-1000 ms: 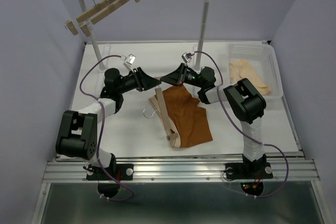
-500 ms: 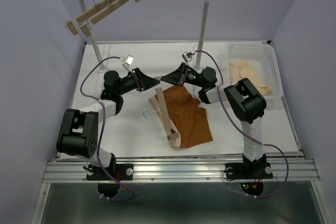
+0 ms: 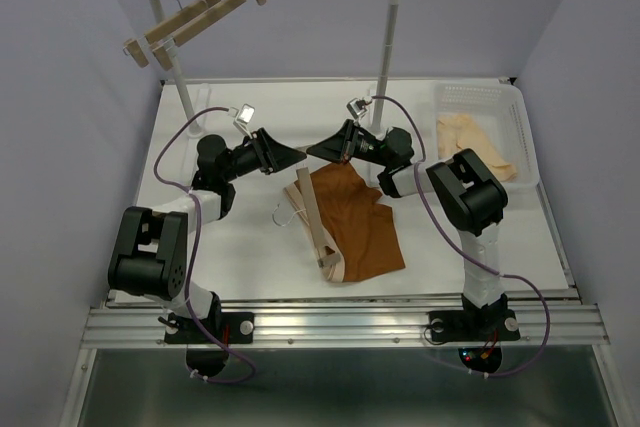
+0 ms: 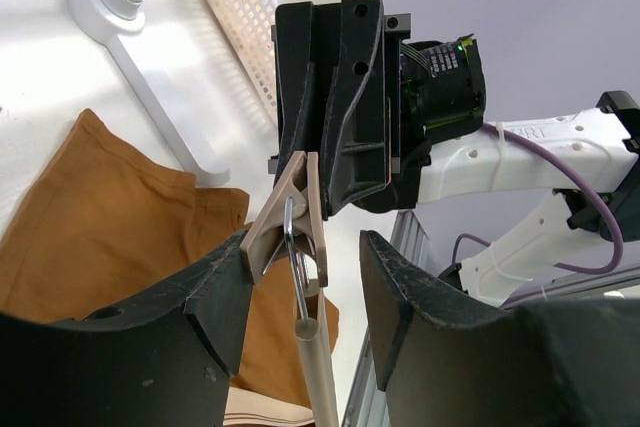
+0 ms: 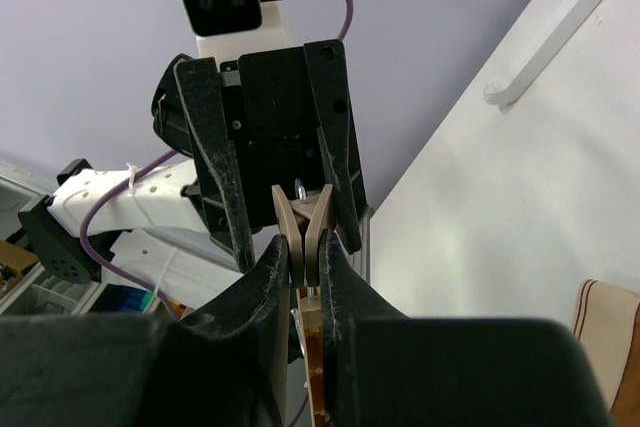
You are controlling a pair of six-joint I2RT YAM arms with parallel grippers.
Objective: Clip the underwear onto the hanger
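Black right gripper (image 5: 303, 252): fingers pressed together on the wooden clip (image 5: 303, 215) at the hanger's far end. Left gripper (image 4: 305, 277): fingers spread, flanking that same clip. Hanger (image 3: 312, 222): far end held up in the air above the underwear (image 3: 362, 227), which is rust-brown and spread on the white table (image 3: 230, 247) between the arms. Change over the last second: practically none; arms, hanger and fabric hold position. Reading: a pause at the pinch, no fabric visible in the clip, clipping not yet done.

Lab test booth: lilac walls (image 3: 60, 147), aluminium rail (image 3: 340, 325).
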